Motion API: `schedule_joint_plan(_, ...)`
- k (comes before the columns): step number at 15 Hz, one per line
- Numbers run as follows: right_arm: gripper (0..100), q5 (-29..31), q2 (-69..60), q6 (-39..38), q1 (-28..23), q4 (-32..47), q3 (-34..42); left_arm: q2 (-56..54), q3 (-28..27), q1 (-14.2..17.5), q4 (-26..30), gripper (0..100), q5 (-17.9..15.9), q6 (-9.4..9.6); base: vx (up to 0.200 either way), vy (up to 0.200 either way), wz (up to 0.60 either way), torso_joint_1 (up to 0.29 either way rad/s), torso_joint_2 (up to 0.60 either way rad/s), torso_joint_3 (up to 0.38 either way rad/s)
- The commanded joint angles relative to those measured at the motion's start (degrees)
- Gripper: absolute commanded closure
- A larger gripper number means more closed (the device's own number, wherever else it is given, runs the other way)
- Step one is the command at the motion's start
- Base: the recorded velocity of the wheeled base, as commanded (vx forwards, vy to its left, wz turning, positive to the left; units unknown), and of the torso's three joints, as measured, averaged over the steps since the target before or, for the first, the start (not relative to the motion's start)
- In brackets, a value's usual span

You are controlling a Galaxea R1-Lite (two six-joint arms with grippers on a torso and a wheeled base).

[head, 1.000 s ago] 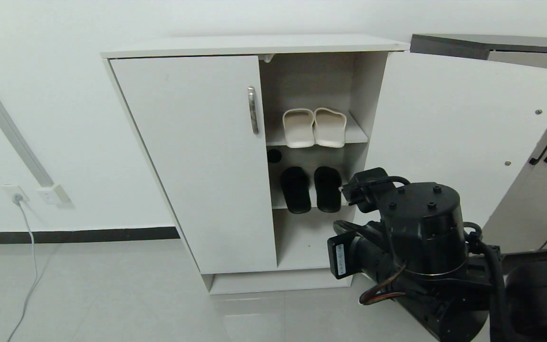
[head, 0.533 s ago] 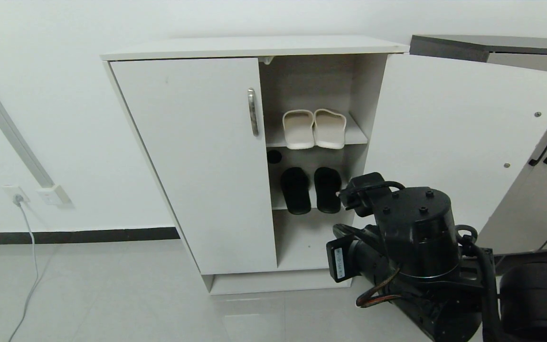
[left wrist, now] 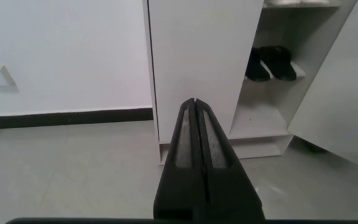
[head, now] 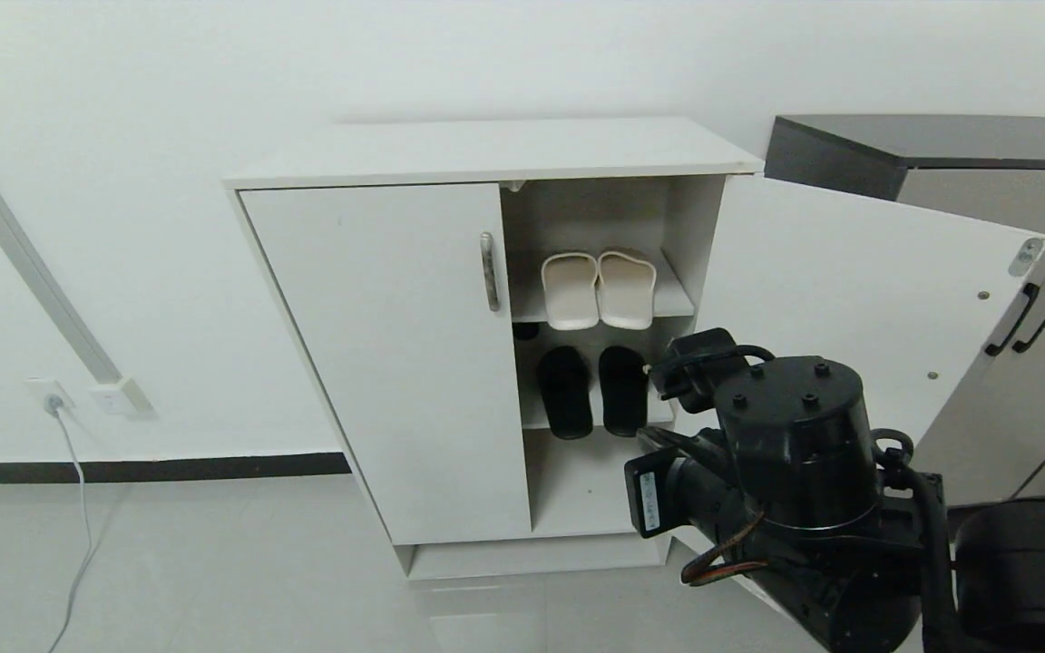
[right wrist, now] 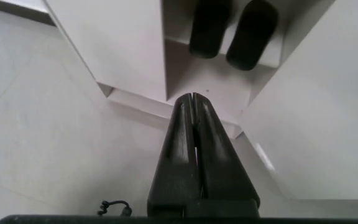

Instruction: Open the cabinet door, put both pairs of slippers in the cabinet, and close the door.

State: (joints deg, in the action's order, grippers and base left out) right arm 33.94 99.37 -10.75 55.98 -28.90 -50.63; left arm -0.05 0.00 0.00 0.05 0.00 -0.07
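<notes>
i see the white cabinet (head: 486,150) against the wall, with its right door (head: 849,299) swung wide open and its left door (head: 386,363) shut, the metal handle (head: 488,271) upright on the left door's inner edge. both pairs are inside, in the open right half. the white slippers (head: 599,290) lie side by side on the upper shelf, and the black slippers (head: 592,392) lie side by side on the shelf just below, toes toward the back.

my right arm (head: 795,453) is low in front of the open door, near the cabinet's bottom corner. the right gripper (right wrist: 192,98) hangs over the floor (head: 214,562), aimed at the bottom compartment under the black pair. its jaws are clenched, the two fingers pressed flat against each other. the left gripper (left wrist: 194,106) is over the floor well apart from the cabinet, pointing at the foot of the shut door. its jaws are clenched too, pad against pad.

a grey cabinet (head: 940,154) stands just beside the white one, behind the open door. a wall socket (head: 51,396) sits off to the left, with a cable (head: 83,508) trailing down to the floor.
</notes>
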Motion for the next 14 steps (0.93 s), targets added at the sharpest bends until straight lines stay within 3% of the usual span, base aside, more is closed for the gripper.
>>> schedule_joint_plan(1, 100, 0.0, 0.0, 0.0, 0.1, 0.0, 0.1, 0.0, 0.0, 0.0, 0.0, 100, 0.0, -0.01, 0.000, 0.000, 0.00, 0.115, -0.46, -0.354)
schedule_joint_plan(14, 100, 0.1, 0.0, 0.0, 0.1, 0.0, 0.1, 0.1, 0.0, 0.0, 0.0, 100, 0.0, -0.01, 0.000, 0.000, 0.00, 0.160, -0.49, -0.324)
